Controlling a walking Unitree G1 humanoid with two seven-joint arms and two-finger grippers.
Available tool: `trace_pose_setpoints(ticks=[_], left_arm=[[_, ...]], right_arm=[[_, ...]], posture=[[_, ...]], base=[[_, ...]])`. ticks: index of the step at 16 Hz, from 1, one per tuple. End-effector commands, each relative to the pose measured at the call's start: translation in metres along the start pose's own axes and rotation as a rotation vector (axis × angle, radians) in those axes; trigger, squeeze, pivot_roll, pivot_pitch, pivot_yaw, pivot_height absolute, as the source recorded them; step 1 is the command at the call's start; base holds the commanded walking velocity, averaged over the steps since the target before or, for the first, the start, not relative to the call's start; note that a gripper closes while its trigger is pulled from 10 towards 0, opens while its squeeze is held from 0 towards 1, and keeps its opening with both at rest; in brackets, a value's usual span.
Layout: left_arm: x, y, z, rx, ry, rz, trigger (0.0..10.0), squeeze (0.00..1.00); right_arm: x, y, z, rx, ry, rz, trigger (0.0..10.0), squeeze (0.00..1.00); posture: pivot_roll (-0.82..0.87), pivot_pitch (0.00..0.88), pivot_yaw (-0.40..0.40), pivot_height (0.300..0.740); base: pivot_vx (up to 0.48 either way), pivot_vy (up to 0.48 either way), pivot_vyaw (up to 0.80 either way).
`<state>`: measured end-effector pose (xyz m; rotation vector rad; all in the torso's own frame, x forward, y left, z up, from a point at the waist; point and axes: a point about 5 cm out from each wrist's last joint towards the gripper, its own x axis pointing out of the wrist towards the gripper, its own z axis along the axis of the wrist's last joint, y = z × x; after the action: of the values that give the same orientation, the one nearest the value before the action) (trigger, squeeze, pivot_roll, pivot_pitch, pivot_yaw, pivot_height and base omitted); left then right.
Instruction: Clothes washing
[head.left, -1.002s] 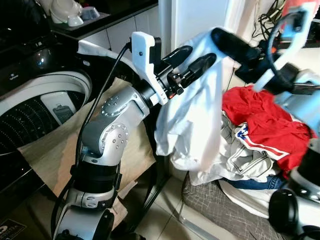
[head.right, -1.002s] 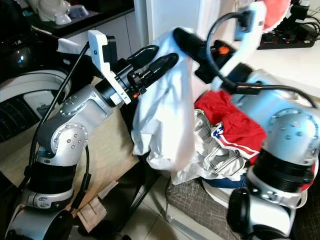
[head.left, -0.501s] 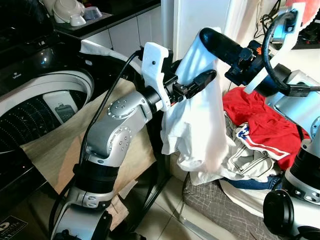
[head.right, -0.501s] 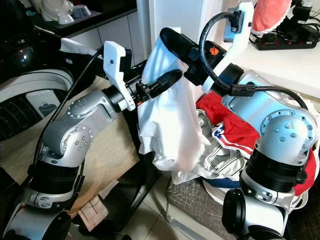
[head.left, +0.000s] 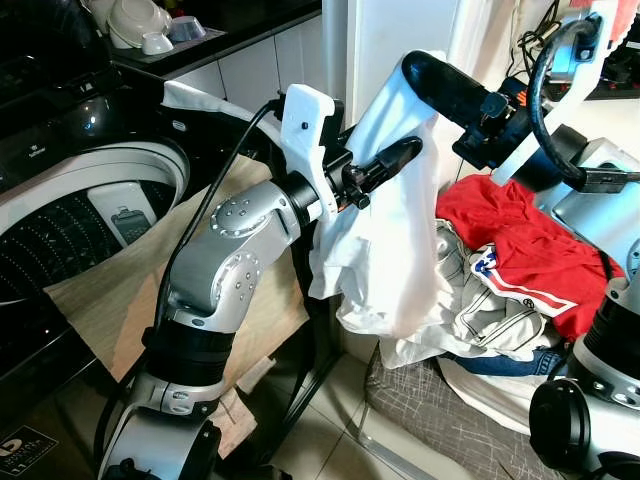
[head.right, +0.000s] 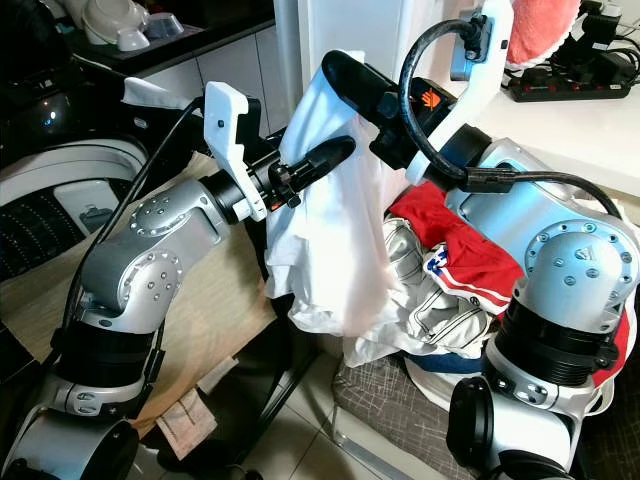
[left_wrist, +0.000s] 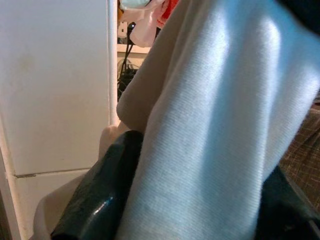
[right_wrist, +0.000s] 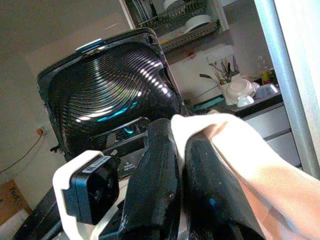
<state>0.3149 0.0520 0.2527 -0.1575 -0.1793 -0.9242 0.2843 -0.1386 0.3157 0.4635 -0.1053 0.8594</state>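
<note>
A white garment (head.left: 385, 250) hangs in the air between my two arms, above a pile of laundry. My right gripper (head.left: 420, 72) holds its top edge, shut on the cloth; the right wrist view shows the fabric (right_wrist: 225, 145) pinched between the two black fingers (right_wrist: 155, 175). My left gripper (head.left: 398, 155) is just below and to the left, open around a fold of the same garment. In the left wrist view the pale cloth (left_wrist: 200, 125) drapes over and between the fingers (left_wrist: 100, 200), which show on either side of it. The washing machine's open drum (head.left: 60, 230) is at the left.
The pile, with a red garment (head.left: 520, 240) and pale jeans (head.left: 480, 310), lies on a grey cushioned seat at lower right. A brown board (head.left: 110, 290) leans by the washer. The raised dark lid (right_wrist: 110, 85) is behind. A counter with dishes (head.left: 140, 25) is at the far left.
The left gripper, open a second ago, is still open around the white garment. The garment's lower part has been drawn a little leftward and up.
</note>
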Motion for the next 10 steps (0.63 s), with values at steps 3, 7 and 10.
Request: trace_pose_setpoints(ticks=[3,7,10], left_arm=[[-0.002,0.007,0.001,0.004,0.005,0.037,0.0,0.00],[-0.002,0.016,0.009,0.013,-0.034,0.094,0.0,0.00],[-0.004,0.020,0.012,0.010,-0.033,0.108,0.0,0.00]], right_arm=[[0.000,0.007,0.004,-0.031,-0.023,0.017,0.0,0.00],[-0.003,0.007,0.003,-0.043,-0.022,-0.002,0.0,0.00],[-0.005,0.006,0.002,-0.064,-0.013,-0.025,10.0,0.52]], posture=[[-0.07,0.000,0.067,0.740],[-0.07,0.000,0.074,0.740],[-0.07,0.000,0.079,0.740]], base=[[0.000,0.000,0.00],[0.000,0.000,0.00],[0.000,0.000,0.00]])
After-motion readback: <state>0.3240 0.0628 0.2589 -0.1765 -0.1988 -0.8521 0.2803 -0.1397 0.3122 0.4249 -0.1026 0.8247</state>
